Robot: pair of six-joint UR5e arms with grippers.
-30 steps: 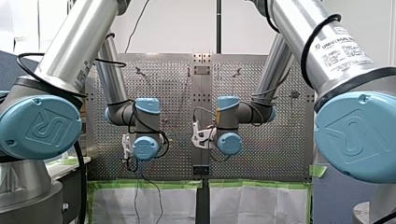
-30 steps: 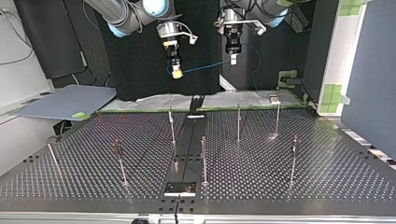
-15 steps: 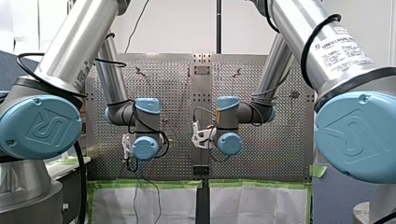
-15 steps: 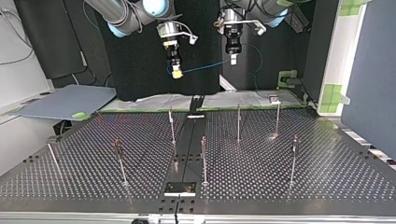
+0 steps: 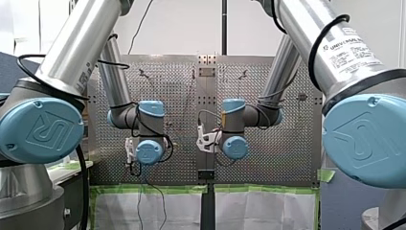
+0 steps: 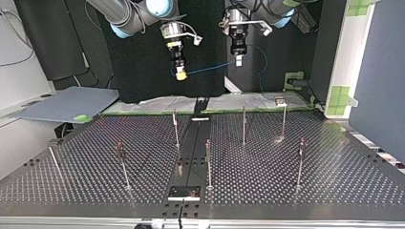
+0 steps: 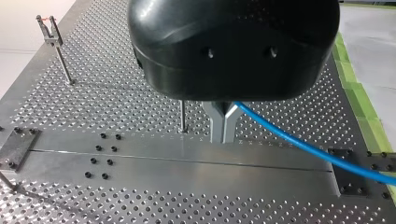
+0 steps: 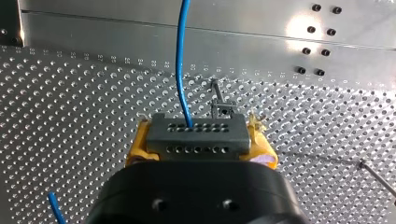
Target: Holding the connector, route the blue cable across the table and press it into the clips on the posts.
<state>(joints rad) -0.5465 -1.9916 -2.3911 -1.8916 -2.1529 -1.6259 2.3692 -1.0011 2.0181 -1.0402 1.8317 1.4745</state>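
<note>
My right gripper (image 8: pixel 201 148) is clenching the grey connector (image 8: pixel 196 133) between its yellow pads. My left gripper (image 7: pixel 223 126) is pinching the blue cable (image 7: pixel 299 142) further along, so the cable is hanging as a span between the two, well above the tabletop (image 6: pixel 286 181). None of it is touching the posts (image 6: pixel 208 162), so the routing is, by my judgement, only beginning. The next move is calling for lowering the span toward the clips (image 7: pixel 48 29) while holding it taut.
</note>
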